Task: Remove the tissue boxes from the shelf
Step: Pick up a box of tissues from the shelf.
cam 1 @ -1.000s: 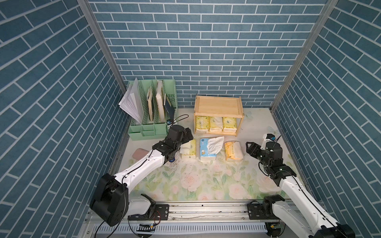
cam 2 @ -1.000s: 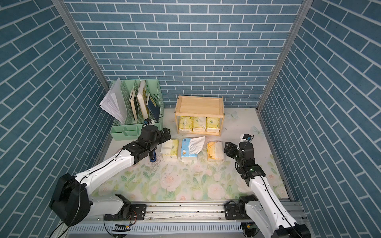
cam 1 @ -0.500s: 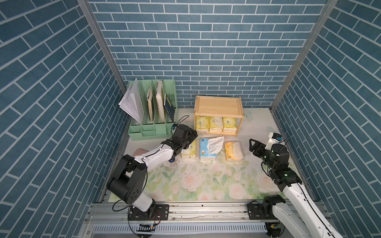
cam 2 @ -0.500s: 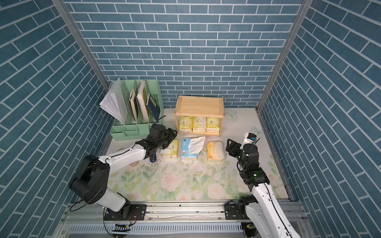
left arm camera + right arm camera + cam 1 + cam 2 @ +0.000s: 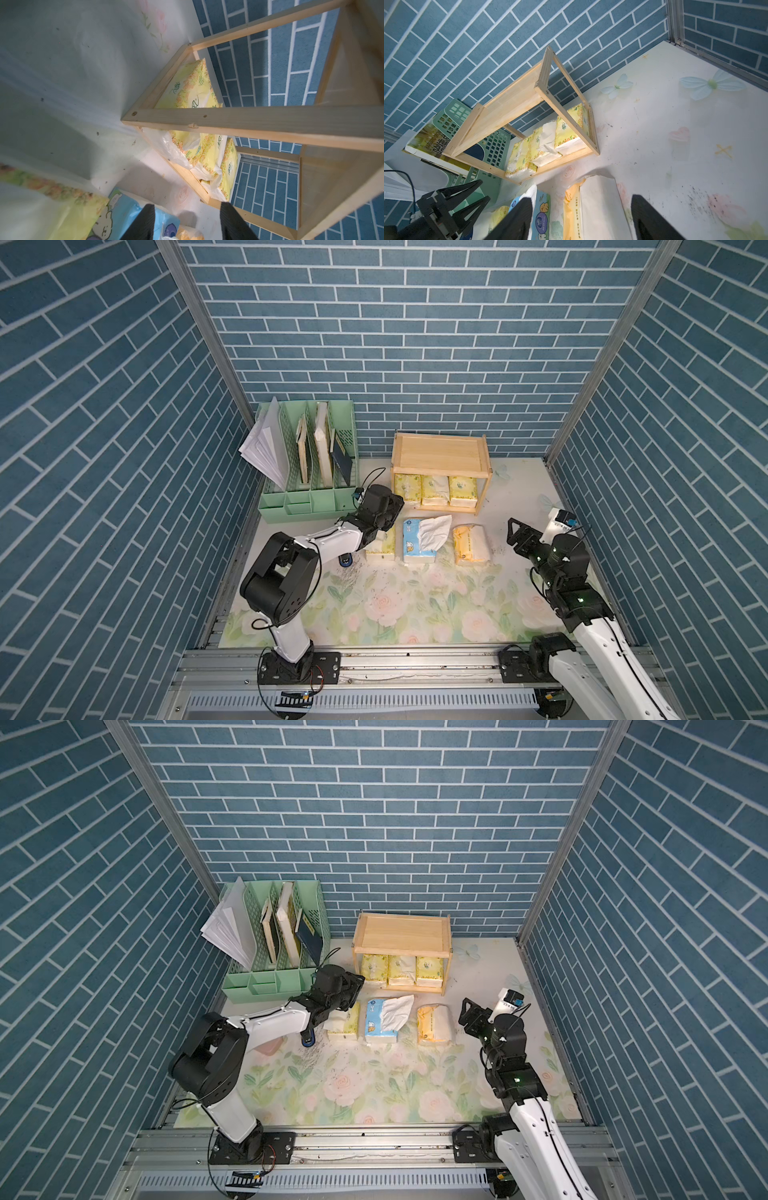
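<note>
The shelf (image 5: 438,452) (image 5: 401,932) stands at the back wall, with three yellow-green tissue boxes (image 5: 435,489) (image 5: 401,970) side by side on its lower board. On the mat in front lie a yellow-green pack (image 5: 382,547), a blue-and-white pack (image 5: 413,543) with tissue sticking out, and an orange-yellow pack (image 5: 471,543). My left gripper (image 5: 395,508) (image 5: 187,207) hovers open at the shelf's front left corner, above the mat, holding nothing. My right gripper (image 5: 512,531) (image 5: 581,201) stands open just right of the orange-yellow pack.
A mint green file organizer (image 5: 307,497) with papers and books stands left of the shelf. A blue stapler (image 5: 345,560) lies under the left arm, and a pink object (image 5: 270,1048) beside it. Brick walls close in on three sides.
The left arm has reached forward to the shelf's left corner and its jaws have narrowed. The right gripper has risen a little, still just right of the orange-yellow pack.
</note>
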Controlling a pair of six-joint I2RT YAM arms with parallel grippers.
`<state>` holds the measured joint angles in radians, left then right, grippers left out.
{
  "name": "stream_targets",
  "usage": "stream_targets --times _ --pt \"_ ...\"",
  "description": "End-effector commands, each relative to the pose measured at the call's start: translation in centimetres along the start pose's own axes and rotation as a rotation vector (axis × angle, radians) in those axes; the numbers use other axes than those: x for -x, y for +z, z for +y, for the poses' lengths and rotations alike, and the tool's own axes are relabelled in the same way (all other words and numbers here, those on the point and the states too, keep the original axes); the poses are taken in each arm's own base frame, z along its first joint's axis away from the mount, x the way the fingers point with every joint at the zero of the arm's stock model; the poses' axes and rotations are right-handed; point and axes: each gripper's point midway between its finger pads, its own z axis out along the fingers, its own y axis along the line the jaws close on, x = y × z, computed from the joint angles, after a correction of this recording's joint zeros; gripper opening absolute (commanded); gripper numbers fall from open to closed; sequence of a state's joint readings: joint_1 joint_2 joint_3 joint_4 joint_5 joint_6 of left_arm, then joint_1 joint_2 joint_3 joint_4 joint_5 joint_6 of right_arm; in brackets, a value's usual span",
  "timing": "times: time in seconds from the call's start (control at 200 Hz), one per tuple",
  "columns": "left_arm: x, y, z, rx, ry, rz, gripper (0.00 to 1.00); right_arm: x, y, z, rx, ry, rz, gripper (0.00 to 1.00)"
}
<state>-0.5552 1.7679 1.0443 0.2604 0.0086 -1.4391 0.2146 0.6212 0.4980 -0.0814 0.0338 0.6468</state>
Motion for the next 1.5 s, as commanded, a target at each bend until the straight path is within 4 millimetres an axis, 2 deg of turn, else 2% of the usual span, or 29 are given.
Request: stream_targets --times 0.0,0.145,0.275,0.535,0.795,1.23,1.495 --pt "-0.1 1.1 -0.6 -0.028 -0.078 -0.017 0.55 0.3 -0.1 -0.1 0.0 -0.01 -0.022 0.8" --pt "0.2 1.6 -0.5 -0.06 -0.153 -0.036 0.54 0.9 -0.6 0.3 0.012 -0.026 -0.039 0.85" --pt "-0.4 2.7 -0.5 -0.054 -0.179 -0.018 0.54 1.4 -0.9 0.3 0.008 -0.031 -0.058 0.86" --pt "-0.4 4.2 0.5 -0.024 -0.234 -0.057 0.54 2.1 -1.4 0.4 0.001 -0.037 -0.08 0.86" --pt "-0.3 5.7 0.3 -0.02 -0.247 -0.069 0.54 2.4 -1.5 0.2 -0.016 -0.05 -0.093 0.87" --pt "-0.5 8.0 2.2 0.038 -0.264 -0.084 0.53 2.5 -1.3 0.0 -0.028 -0.061 -0.096 0.88" --pt "-0.6 9.1 3.0 0.047 -0.275 -0.086 0.34 2.3 -1.2 -0.1 -0.029 -0.061 -0.091 0.88"
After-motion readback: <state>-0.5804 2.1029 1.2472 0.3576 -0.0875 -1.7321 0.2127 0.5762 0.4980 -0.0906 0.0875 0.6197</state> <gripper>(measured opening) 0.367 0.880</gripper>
